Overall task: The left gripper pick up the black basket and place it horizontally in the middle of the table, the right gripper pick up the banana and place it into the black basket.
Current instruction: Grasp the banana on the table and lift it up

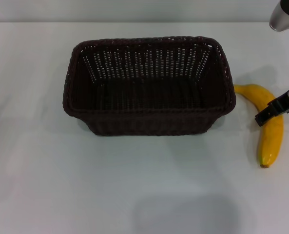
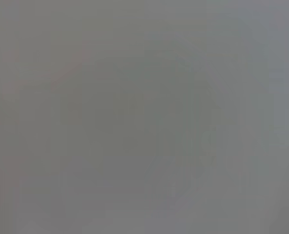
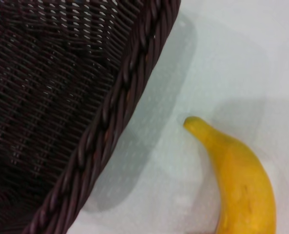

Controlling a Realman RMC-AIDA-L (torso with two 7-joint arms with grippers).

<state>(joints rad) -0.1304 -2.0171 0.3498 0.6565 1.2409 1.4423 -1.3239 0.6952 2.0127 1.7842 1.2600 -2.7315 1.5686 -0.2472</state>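
Observation:
The black basket [image 1: 149,87] stands upright with its long side across the middle of the white table [image 1: 134,185]; it is empty. Its braided rim also shows in the right wrist view [image 3: 110,122]. The yellow banana [image 1: 271,131] lies on the table just right of the basket, and it also shows in the right wrist view [image 3: 241,185]. My right gripper [image 1: 276,107] comes in from the right edge, with one black finger over the banana's middle. My left gripper is out of view; the left wrist view shows only plain grey.
A silver-and-black housing of the right arm [image 1: 283,17] shows at the top right corner. The table's far edge [image 1: 134,22] runs behind the basket. White tabletop stretches in front of the basket.

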